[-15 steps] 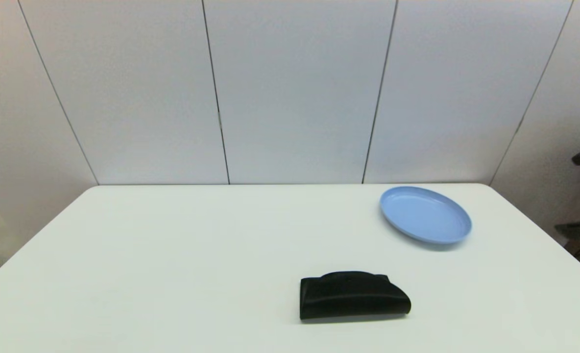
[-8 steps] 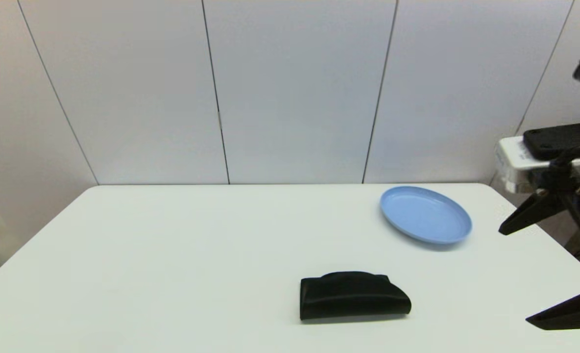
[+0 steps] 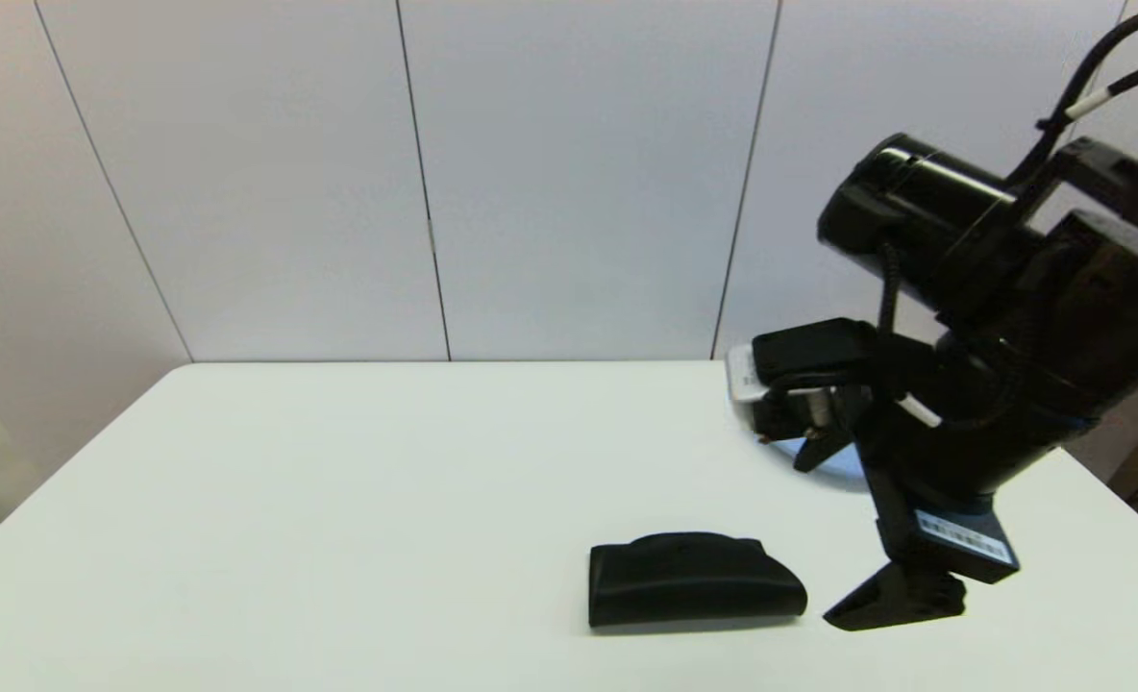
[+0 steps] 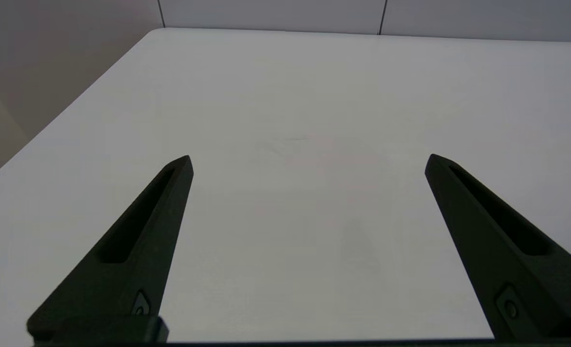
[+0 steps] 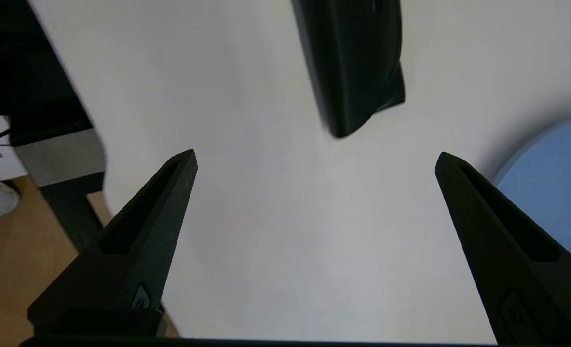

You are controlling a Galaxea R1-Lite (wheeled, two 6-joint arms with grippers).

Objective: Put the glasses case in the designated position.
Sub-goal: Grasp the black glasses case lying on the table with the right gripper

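Glasses case: lying flat on the white table, near the front edge and a little right of centre, long side running left to right, rounded top and fold-over flap facing up; nothing is touching it. In my right wrist view it is sitting beyond my fingertips, apart from them.

Right gripper: I am hovering it just to the right of the case, above the table, fingers spread wide and holding nothing. One fingertip is pointing down close to the case's right end, the other is farther back over the plate.

Blue plate: resting on the table at the far right, mostly hidden behind my right arm; only a sliver is showing. My right wrist view is catching its rim beside one finger.

Left gripper: I am holding it over bare table on the left, fingers spread wide, gripping nothing.
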